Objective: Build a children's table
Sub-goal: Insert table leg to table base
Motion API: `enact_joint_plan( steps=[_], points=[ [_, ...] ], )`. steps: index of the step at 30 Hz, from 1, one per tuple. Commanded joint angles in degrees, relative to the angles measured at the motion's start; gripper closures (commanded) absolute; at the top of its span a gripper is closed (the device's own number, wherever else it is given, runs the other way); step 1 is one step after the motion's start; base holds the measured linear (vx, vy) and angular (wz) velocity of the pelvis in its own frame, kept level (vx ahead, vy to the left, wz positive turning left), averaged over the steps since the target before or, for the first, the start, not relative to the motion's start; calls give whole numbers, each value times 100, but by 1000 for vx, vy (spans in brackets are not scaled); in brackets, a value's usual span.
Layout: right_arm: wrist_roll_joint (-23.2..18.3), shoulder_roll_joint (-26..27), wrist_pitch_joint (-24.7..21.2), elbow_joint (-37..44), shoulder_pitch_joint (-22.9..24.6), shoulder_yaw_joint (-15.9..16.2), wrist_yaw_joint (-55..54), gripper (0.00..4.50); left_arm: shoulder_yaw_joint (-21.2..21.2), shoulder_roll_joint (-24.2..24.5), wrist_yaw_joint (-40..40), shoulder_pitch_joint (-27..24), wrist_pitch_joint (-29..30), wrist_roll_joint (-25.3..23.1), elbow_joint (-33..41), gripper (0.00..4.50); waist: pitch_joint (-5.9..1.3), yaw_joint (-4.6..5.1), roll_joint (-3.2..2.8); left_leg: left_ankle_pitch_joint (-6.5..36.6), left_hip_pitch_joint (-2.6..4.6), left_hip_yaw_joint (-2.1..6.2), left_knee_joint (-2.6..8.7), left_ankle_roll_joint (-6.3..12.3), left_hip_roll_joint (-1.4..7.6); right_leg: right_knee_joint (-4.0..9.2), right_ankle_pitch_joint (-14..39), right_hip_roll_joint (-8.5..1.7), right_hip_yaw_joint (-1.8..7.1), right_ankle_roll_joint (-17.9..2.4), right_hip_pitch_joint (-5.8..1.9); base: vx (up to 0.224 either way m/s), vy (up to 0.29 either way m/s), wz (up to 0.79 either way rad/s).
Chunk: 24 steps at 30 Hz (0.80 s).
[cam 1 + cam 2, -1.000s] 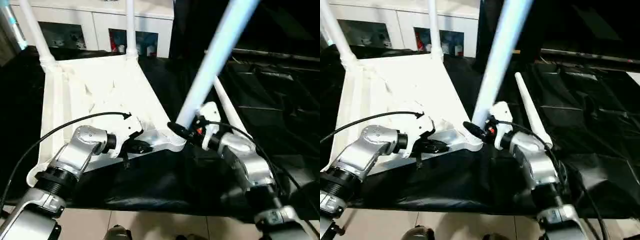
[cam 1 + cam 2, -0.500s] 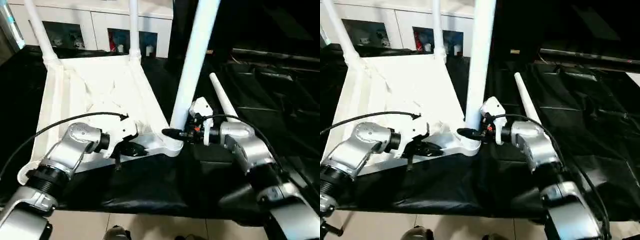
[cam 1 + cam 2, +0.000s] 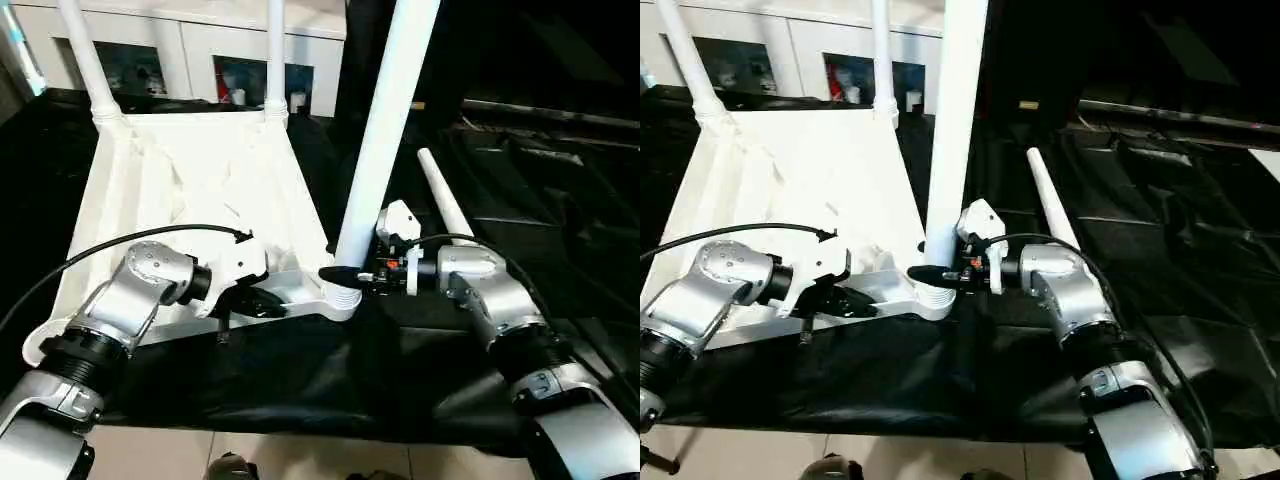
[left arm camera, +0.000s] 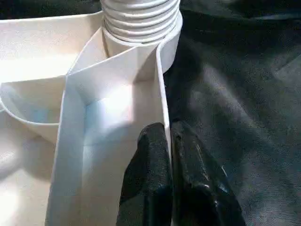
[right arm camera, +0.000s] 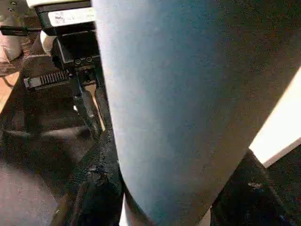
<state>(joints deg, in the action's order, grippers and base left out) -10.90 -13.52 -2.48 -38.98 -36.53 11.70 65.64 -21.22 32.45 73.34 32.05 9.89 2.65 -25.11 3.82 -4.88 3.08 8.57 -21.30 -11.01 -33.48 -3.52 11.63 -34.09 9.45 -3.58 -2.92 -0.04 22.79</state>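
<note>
One long tapered white plastic leg stands near upright in the near-right corner socket of the inverted white table top, at nine o'clock from the right hand, closed around its base; left hand pinches the rim.

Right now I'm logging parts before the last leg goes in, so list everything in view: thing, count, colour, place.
Table top: one, white, upside down on the black sheet.
Fitted legs: two, white, upright in the far corner sockets.
Third leg: one, white, standing in the near right corner socket.
Loose leg: one, white, lying on the sheet right of the top.
Black sheet: one, covers the work surface.
Cabinets: white, behind the table.
Left gripper: shut on the table top's near rim.
Right gripper: closed on the third leg's base.
</note>
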Motion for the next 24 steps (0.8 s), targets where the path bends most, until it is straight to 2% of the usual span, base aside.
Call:
enact_joint_plan(
  steps=[1, 4, 5, 7, 8, 9, 10, 11, 12, 13, 14, 15, 16, 17, 18, 19, 20, 21, 22, 23, 24],
  points=[
    [449, -16, -164, -633, 281, 326, -128, 261, -288, -192, 723, 245, -354, 213, 477, 450, -173, 101, -119, 3389, 297, 212, 476, -338, 177, 622, 3738, -451, 201, -598, 64, 0, 0, 0],
    [455, 25, -95, -711, 273, 264, -231, 261, -262, -220, 610, 263, -354, 178, 422, 450, -168, 104, -116, 3407, 300, 222, 486, -337, 180, 640, 3812, -451, 192, -572, 65, 0, 0, 0],
    [483, 103, -2, -896, 227, 126, -646, 261, -183, -327, 297, 329, -274, 103, 254, 450, -164, 111, -96, 3434, 303, 223, 487, -339, 178, 650, 3873, -451, 186, -551, 72, 0, 0, 0],
    [540, 209, 56, -1162, 138, -52, -1323, 261, -46, -485, -67, 416, -132, 40, 49, 450, -140, 131, -97, 3576, 372, 232, 455, -360, 151, 730, 4193, -444, 132, -454, 121, 0, 0, 0],
    [547, 231, 51, -1214, 117, -86, -1463, 261, -20, -515, -133, 435, -96, 33, 18, 450, -140, 131, -97, 3576, 372, 232, 455, -360, 151, 730, 4193, -444, 132, -454, 121, 0, 0, 0],
    [551, 338, 10, -1431, 26, -242, -2059, 261, 88, -651, -445, 527, 86, -4, -123, 450, -121, 189, -123, 3767, 349, 296, 477, -436, 152, 757, 4375, -446, 14, -377, 69, 0, 0, 0],
    [544, 378, -10, -1506, -7, -302, -2275, 261, 121, -705, -577, 567, 160, -26, -177, 450, -120, 271, -129, 4028, 324, 354, 533, -476, 178, 770, 4230, -425, -128, -348, -22, -53, 25, -14],
    [494, 477, -113, -1626, -72, -439, -2720, 261, 176, -807, -850, 659, 253, -88, -316, 450, -79, 288, -215, 4338, 331, 388, 596, -531, 208, 757, 4086, -379, -212, -364, -35, -70, 45, -13],
    [461, 539, -183, -1693, -110, -522, -2990, 261, 207, -865, -1011, 715, 302, -127, -402, 450, -66, 343, -272, 4902, 198, 408, 832, -565, 307, 520, 3354, -247, -384, -466, -234, -70, 45, -13],
    [431, 640, -245, -1793, -158, -607, -3321, 261, 262, -983, -1318, 819, 396, -192, -561, 450, -73, 122, -339, 5404, -367, 248, 1314, -628, 440, -629, 1838, -142, -323, -619, -685, -137, 30, -9],
    [439, 735, -278, -1872, -194, -637, -3590, 261, 308, -1095, -1609, 916, 490, -251, -714, 450, -73, 122, -339, 5404, -367, 248, 1314, -628, 440, -629, 1838, -142, -323, -619, -685, -108, -24, 11],
    [452, 801, -290, -1933, -220, -648, -3769, 261, 341, -1190, -1836, 996, 566, -298, -836, 450, -161, 12, -7, 4341, 0, -209, 1126, -467, 220, -596, 2812, -154, 103, -387, -329, -108, -24, 11],
    [435, 946, -342, -2051, -283, -696, -4032, 261, 360, -1336, -2152, 1111, 731, -389, -1006, 450, -115, -22, 245, 2302, 796, 98, -593, -288, -36, 975, 6331, -995, 361, -157, 640, -6, -130, 16],
    [417, 1084, -405, -2156, -345, -741, -4294, 261, 356, -1470, -2424, 1202, 873, -488, -1135, 450, -109, -27, 226, 1295, 304, 277, -493, -31, -84, 893, 6497, -1061, 656, -203, 207, 71, -102, -33],
    [398, 1171, -423, -2255, -398, -776, -4466, 261, 359, -1562, -2580, 1259, 949, -565, -1225, 450, -102, -76, 147, 502, -279, 459, -208, -177, -104, 496, 5611, -1006, 346, -194, -398, 71, -102, -33],
    [326, 1318, -499, -2371, -473, -839, -4637, 261, 295, -1673, -2751, 1298, 1028, -697, -1262, 450, -252, -93, -30, 708, 73, 393, 194, -379, 108, 351, 3480, -647, 210, -489, -195, 42, 1, -24],
    [265, 1438, -550, -2485, -545, -905, -4789, 261, 266, -1790, -2860, 1314, 1094, -756, -1266, 450, -287, 7, -39, 978, 166, 389, 317, -382, 184, 172, 2388, -462, 153, -710, -138, -45, -14, 19],
    [201, 1554, -604, -2587, -614, -976, -4928, 261, 244, -1915, -2979, 1319, 1193, -786, -1247, 450, -286, 97, -74, 1495, 199, 337, 419, -400, 210, 133, 1359, -383, 104, -1090, -190, -45, -14, 19],
    [135, 1664, -673, -2672, -677, -1050, -5046, 261, 204, -2023, -3049, 1291, 1296, -799, -1162, 450, -223, 152, -58, 2202, 184, 309, 493, -381, 204, 241, 1871, -411, 90, -1151, -203, 0, 0, 0],
    [124, 1682, -684, -2687, -688, -1064, -5067, 261, 198, -2042, -3060, 1285, 1315, -798, -1145, 450, -182, 160, -86, 2620, 228, 306, 497, -423, 197, 321, 2361, -439, 89, -1101, -149, 0, 0, 0],
    [173, 1733, -726, -2729, -733, -1065, -5121, 261, 185, -2108, -3076, 1258, 1369, -789, -1092, 450, -179, 184, -36, 3015, 274, 311, 454, -428, 145, 449, 3156, -482, 80, -885, -119, 0, 0, 0]
  ],
)
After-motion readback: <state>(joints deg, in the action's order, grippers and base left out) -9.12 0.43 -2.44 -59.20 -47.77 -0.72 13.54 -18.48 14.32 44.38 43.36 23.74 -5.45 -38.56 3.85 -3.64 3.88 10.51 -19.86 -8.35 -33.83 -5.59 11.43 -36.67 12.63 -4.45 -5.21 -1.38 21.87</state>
